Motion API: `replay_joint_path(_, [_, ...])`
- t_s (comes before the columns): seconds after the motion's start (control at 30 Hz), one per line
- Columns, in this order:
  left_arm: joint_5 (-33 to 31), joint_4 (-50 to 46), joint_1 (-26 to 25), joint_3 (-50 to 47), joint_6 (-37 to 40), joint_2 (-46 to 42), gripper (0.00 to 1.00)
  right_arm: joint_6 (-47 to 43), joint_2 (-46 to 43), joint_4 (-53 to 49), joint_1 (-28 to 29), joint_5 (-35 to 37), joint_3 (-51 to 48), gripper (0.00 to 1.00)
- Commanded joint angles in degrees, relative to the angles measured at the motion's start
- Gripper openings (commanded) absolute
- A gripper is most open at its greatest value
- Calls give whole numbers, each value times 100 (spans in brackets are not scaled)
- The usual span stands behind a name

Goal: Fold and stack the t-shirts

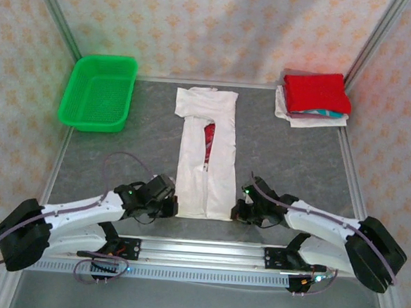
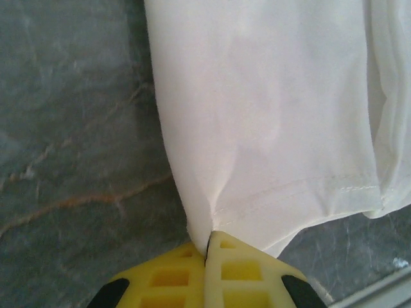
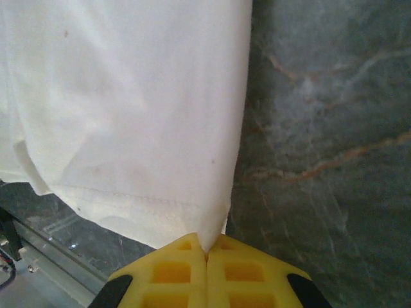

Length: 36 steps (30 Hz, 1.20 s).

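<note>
- The cream tee [image 1: 205,154] lay flat in the middle of the table [image 1: 290,160], folded lengthwise into a long narrow strip that ran from the far side towards the arms.
- Its side flaps met roughly down the centre, and a sliver of red print showed in the gap between them.
- The collar end sat at the far side and the hem at the near side, just ahead of both arms.
- The left gripper [image 1: 170,206] was at the near left corner of the hem. In the left wrist view its yellow fingers [image 2: 173,279] were pressed together on that corner, and the cloth [image 2: 270,115] puckered up from the pinch over the grey marbled tabletop [image 2: 70,128].
- The right gripper [image 1: 238,211] was at the near right corner. In the right wrist view its tips [image 3: 205,247] were clamped on the hem corner, with the cloth [image 3: 128,109] spreading away to the left and bare tabletop [image 3: 321,128] to the right.
- A stack [image 1: 313,105] of folded tees sat at the far right corner of the table, well apart from the cream tee, with a red tee [image 1: 317,91] on top, white beneath it and a teal edge showing.
- A green basket [image 1: 98,92] stood at the far left corner.
</note>
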Motion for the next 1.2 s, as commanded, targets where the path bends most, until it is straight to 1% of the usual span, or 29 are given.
replay_joint_path(0.0, [-203,-296,-36,-17,-180,-314,0,125,-250,-169,25,257,145,0])
replay_joint_path(0.13, [121,-392,138,426,34,-281,0,-14,-68,-360,14,524,791,0])
replay_joint_path(0.23, [471,-394,612,725,83,-291,0,-69,190,-470,8,662,1280,0])
replay_joint_path(0.3, [550,-487,966,928,219,-337,0,-118,327,-519,-93,782,1551,0])
replay_joint_path(0.37, [567,-538,1204,1118,439,-279,0,-298,422,-553,-242,797,1762,0])
replay_joint_path(0.5, [764,-337,1652,1505,711,233,0,-733,781,-730,-634,737,2292,0])
replay_joint_path(0.67, [594,-290,1999,2073,936,943,0,-1062,1274,-895,-953,862,2887,0])
replay_joint_path(0.8, [260,-279,2207,2512,1213,1264,0,-1074,1471,-611,-1259,1112,3056,0])
replay_joint_path(0.9, [249,-285,2382,2880,1431,1631,0,-1172,1681,-467,-1377,1188,3275,0])
replay_joint_path(1.17, [67,-327,2552,3733,1872,2507,0,-1426,2296,-191,-1609,1365,3826,0])
